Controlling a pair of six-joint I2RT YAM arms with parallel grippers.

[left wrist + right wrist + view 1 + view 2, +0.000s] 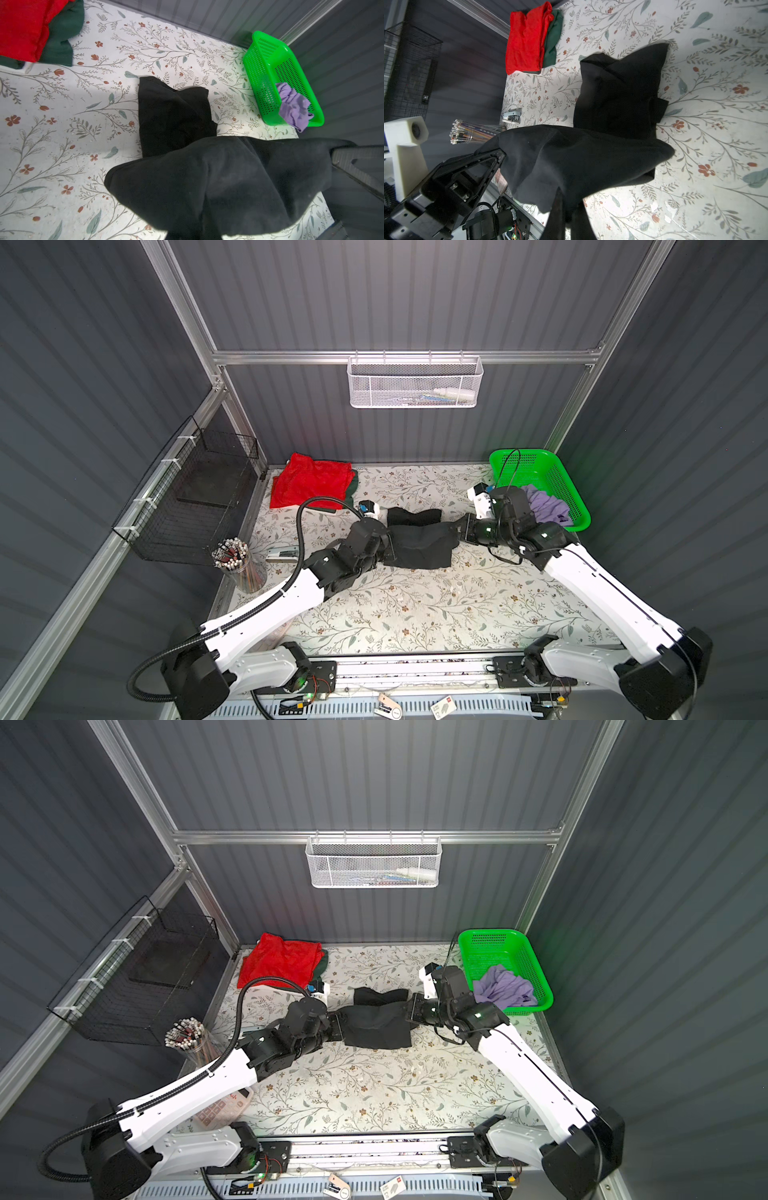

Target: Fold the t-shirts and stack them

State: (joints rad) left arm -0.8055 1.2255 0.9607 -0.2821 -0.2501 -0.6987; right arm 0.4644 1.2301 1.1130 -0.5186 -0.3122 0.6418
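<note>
In both top views the black t-shirt [419,545] sits in the middle of the floral surface [395,614]. Its far part lies flat and its near part is drawn taut between the two arms. The left gripper [389,547] has its jaws closed on the shirt's left edge. The right gripper [456,531] has its jaws closed on the right edge. At the far left, the folded red t-shirt [309,483] rests on the dark green t-shirt [353,489], which shows along its right side. The lavender t-shirt [544,506] lies crumpled in the green basket [519,456] at the far right. A cup of pencils [232,556] and a stapler [282,554] stand by the left edge.

In the left wrist view, raised black cloth [207,176] fills the foreground and hides this arm's jaws. One finger [353,160] of the right gripper meets the cloth's far corner.

In the right wrist view, the left gripper [500,154] pinches a corner of the lifted cloth. The rest of the shirt [618,93] lies on the surface beyond, and this arm's own jaws show at the bottom edge, closed on the cloth.
</note>
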